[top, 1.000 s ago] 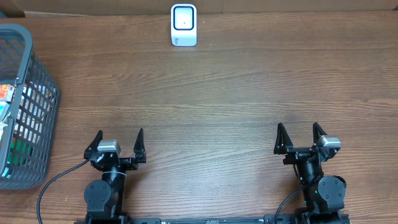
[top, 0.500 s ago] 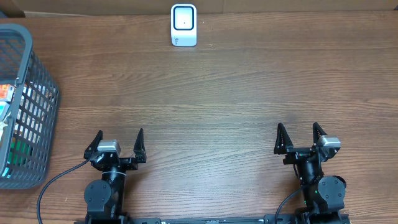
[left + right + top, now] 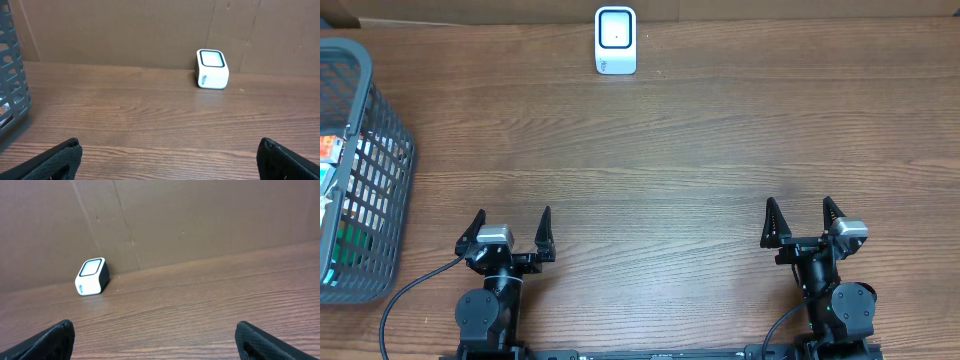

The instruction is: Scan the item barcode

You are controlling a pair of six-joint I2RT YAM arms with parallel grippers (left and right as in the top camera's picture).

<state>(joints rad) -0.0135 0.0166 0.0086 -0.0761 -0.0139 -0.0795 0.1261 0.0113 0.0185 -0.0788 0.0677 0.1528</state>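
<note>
**Step in hand.** We judge the task not yet begun: nothing is held and no item is out on the desk (image 3: 680, 150).

**Left gripper** (image 3: 513, 214). Near edge of the desk, left of centre. Jaws wide apart and empty, facing the far edge.

**Right gripper** (image 3: 798, 202). Near edge, right of centre. Jaws likewise wide apart and empty.

**Scanner** (image 3: 616, 40). A small white box with a dark window on its face. It stands at the far edge, about mid-desk, against the brown backing, and is well apart from both grippers.

**Basket** (image 3: 392, 150). Grey plastic mesh at the left edge, partly out of view.

**Items** (image 3: 328, 148). They lie inside the basket and are seen through its open top and its mesh. We make out patches of orange, white and green packaging, but we cannot tell their shapes, their number or where a barcode sits.

**Next move, in our judgement.**
- The left gripper is the nearer one. It should reach over the basket rim and close on one item.
- It should then lift the item clear and carry it toward the scanner.
- The barcode side needs to be found and turned to the window.
</note>
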